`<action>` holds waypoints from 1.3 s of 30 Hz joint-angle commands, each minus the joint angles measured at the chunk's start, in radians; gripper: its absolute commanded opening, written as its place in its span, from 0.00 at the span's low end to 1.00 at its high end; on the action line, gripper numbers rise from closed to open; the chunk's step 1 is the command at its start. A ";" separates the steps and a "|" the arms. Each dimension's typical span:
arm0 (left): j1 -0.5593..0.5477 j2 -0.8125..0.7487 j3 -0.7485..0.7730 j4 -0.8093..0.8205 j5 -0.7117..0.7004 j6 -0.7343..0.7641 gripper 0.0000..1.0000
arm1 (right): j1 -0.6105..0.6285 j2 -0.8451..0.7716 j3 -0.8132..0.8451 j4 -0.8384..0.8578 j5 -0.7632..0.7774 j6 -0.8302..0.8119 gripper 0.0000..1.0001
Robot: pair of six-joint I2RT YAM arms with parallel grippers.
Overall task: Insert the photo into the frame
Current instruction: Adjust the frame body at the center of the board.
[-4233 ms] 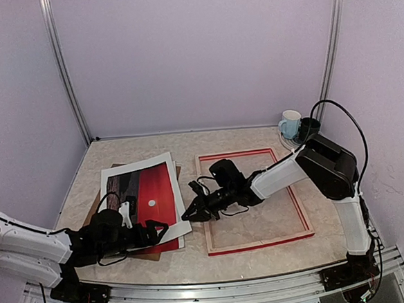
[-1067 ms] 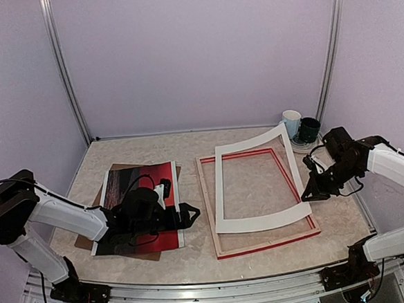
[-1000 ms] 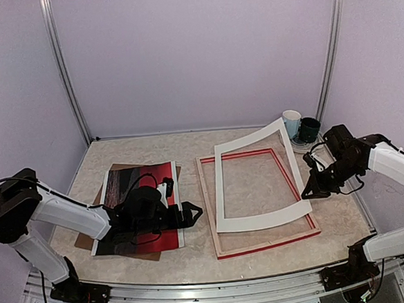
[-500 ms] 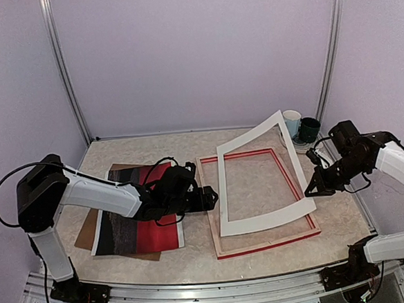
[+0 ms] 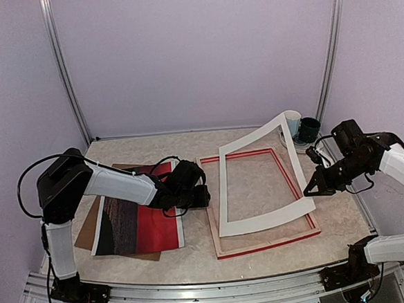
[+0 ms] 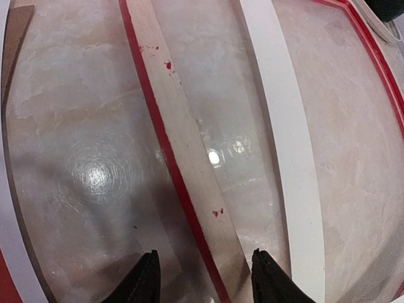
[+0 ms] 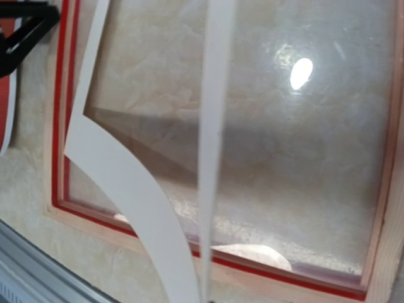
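Against the picture of a second ago: left arm (image 5: 118, 185) stretched further to the right, across the photo (image 5: 152, 228), with the left fingers (image 6: 145, 284) no more above the print but at the left rail of the frame (image 5: 267, 245). Fingers also narrower than then: about half apart, one tip on each side of that pale rail, nothing clamped; not possible to tell whether touching the wood. White mat (image 5: 262, 221) lifted higher than before, far side up in the air, near side low over the near rail of the frame. Right fingers (image 5: 310, 189) closed tight on the right strip of the mat, close to its near corner. Photo unmoved: flat on the brown backing board (image 5: 86, 230), toward the near left corner of the table (image 5: 139, 147), just beside the frame and outside it. Frame flat, between the middle of the table and its right edge. Hidden or unclear: far part of the photo under the left arm; only the two black tips of the left fingers inside the left wrist view, the rest cut off at the bottom; right wrist view filled by frame and mat, one strip edge-on and blurred, right fingers out of its field; white mug (image 5: 292, 122) at the far right corner partly behind the raised corner of the mat, dark mug (image 5: 309, 129) just beside it.
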 commanded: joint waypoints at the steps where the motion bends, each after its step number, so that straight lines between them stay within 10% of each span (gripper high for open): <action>1: 0.008 0.036 0.064 -0.057 -0.005 0.025 0.43 | 0.015 -0.027 -0.006 0.008 -0.029 -0.013 0.03; 20: 0.106 0.129 0.206 -0.147 -0.013 0.081 0.10 | 0.018 -0.051 -0.092 0.120 -0.191 0.013 0.03; 27: 0.114 0.096 0.197 -0.144 0.014 0.071 0.42 | 0.018 -0.051 -0.079 0.134 -0.164 0.023 0.04; 39: 0.045 0.075 0.185 -0.115 0.062 0.027 0.48 | 0.018 -0.056 -0.082 0.130 -0.145 0.016 0.04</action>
